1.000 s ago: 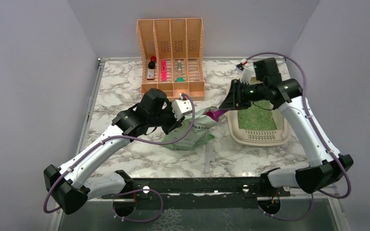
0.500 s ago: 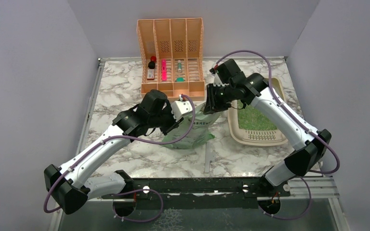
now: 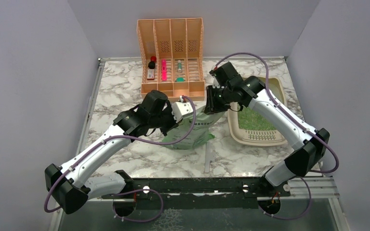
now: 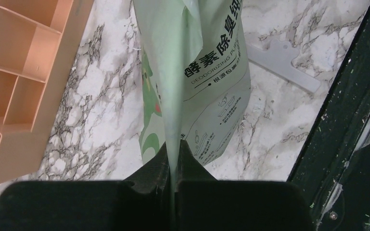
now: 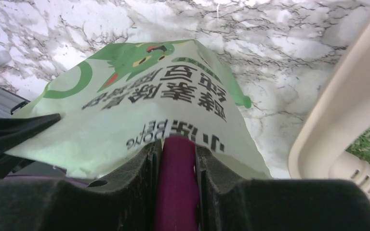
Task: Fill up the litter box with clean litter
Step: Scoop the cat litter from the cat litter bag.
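Marble-patterned table (image 3: 120,91), plain grey walls (image 3: 29,72). Litter box (image 3: 233,131) at 3 o'clock, with clean litter (image 3: 256,119) lying inside it. Peach organizer (image 3: 171,43) at 12 o'clock. Left gripper (image 4: 172,149) pinches the edge of the green bag (image 3: 195,134) at centre. Right gripper (image 5: 176,144) clamps a magenta handle (image 5: 176,185) over the bag.

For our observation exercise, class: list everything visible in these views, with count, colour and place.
litter box: one, beige, right of table
clean litter: one layer, green, inside litter box
bag: one, pale green, table centre
file organizer: one, peach, table's back edge
marker: one, pink, in file organizer
handle: one, magenta, in right gripper
table: one, white marble, under everything
left gripper: one, black, shut on bag
right gripper: one, black, shut on handle
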Tool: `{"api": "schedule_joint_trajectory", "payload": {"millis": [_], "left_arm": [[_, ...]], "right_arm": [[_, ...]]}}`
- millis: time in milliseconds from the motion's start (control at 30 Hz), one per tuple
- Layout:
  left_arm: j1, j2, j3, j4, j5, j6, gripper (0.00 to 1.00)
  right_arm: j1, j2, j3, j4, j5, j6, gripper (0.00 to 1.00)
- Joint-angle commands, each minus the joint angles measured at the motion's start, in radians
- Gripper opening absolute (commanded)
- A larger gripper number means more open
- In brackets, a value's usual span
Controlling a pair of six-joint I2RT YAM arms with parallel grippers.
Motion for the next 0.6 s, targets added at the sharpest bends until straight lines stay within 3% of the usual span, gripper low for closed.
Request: {"api": "schedule_joint_trajectory", "payload": {"millis": [0,167,433,567], "left_arm": [[-0.002,-0.013,-0.020,-0.022,0.091,-0.003,0.00],[-0.002,0.015,-0.009,-0.032,0.099,-0.005,0.00],[-0.002,0.016,0.004,-0.046,0.115,0.003,0.00],[-0.001,0.008,0.013,-0.048,0.134,0.003,0.00]], "right_arm": [[0.027,0.074,-0.093,0.045,-0.070,-0.002,0.01],[0.081,0.138,-0.076,0.049,-0.032,0.021,0.01],[0.086,0.051,0.088,-0.111,0.294,0.064,0.01],[0.086,0.023,0.138,-0.145,0.294,0.037,0.01]]}}
